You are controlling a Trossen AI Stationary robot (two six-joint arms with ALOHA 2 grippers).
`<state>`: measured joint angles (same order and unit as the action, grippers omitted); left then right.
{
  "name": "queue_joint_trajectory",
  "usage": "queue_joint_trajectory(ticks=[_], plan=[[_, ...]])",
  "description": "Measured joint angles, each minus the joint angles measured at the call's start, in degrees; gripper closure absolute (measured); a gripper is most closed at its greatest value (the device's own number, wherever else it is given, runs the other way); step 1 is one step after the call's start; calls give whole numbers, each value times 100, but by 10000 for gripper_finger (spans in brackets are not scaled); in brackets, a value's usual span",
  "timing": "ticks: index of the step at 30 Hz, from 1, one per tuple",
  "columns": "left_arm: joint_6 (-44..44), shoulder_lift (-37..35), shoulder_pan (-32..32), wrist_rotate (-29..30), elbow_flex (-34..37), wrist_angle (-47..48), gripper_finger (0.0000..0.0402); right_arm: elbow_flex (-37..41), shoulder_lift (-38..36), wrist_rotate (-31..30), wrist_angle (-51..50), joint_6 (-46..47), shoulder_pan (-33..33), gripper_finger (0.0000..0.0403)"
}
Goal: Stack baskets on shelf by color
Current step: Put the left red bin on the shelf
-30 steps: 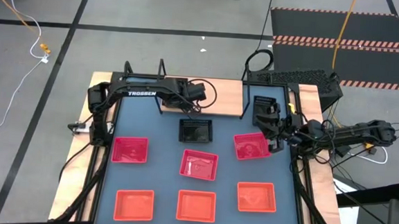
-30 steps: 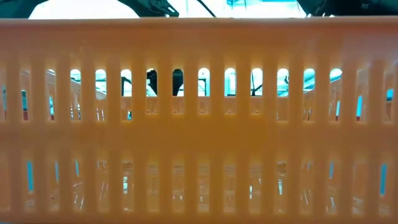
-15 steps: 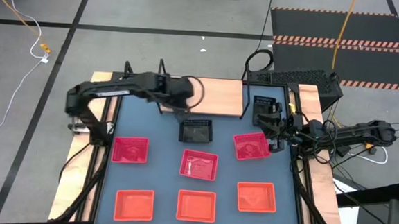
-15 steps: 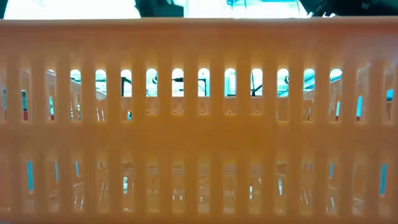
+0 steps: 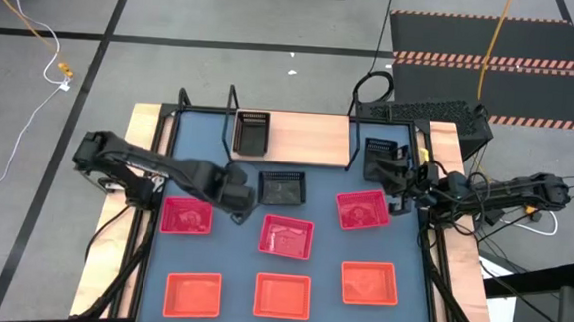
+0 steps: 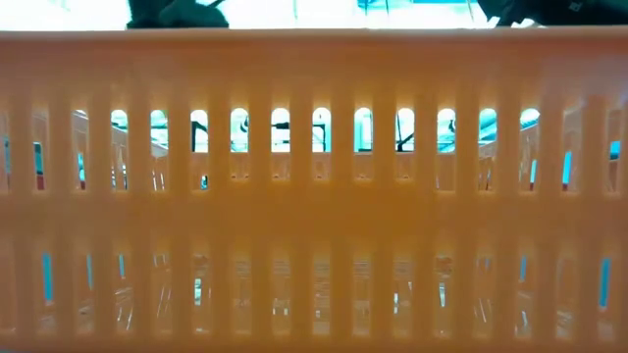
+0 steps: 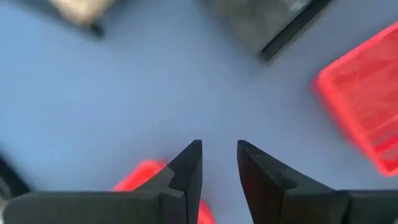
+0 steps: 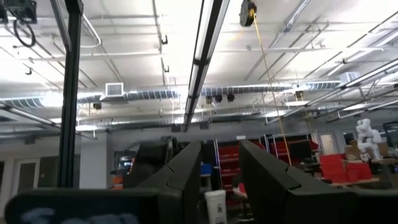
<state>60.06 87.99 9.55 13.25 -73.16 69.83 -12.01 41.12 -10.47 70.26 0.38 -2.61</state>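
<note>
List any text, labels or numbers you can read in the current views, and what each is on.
None can be read. The left arm, the baskets and the shelf show no legible lettering in the high view. The low view is filled by one basket's wall; both wrist views show no legible signs.

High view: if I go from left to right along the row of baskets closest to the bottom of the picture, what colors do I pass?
Orange-red basket → orange-red basket → orange-red basket, which sits a bit higher in the picture than the other two.
</note>
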Motion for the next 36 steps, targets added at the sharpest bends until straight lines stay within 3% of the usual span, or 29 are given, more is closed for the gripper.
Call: queue_joint_trajectory(ticks=[8,17,22,29,36], plan=[[1019,3,263,-142,933,27,286,0,0,151,272,77,0,298],[1678,11,274,-509,1676,-172,193,0,0,325,535,-7,-2,298],[1659,13,274,-658,1872,-793,166,0,0,326,583,-125,-2,298],[1608,12,259,-777,2012,-898,200,0,0,324,597,-133,-2,298],[1188,11,259,-1028,2012,-1023,299,0,0,326,628,-155,-2,298]])
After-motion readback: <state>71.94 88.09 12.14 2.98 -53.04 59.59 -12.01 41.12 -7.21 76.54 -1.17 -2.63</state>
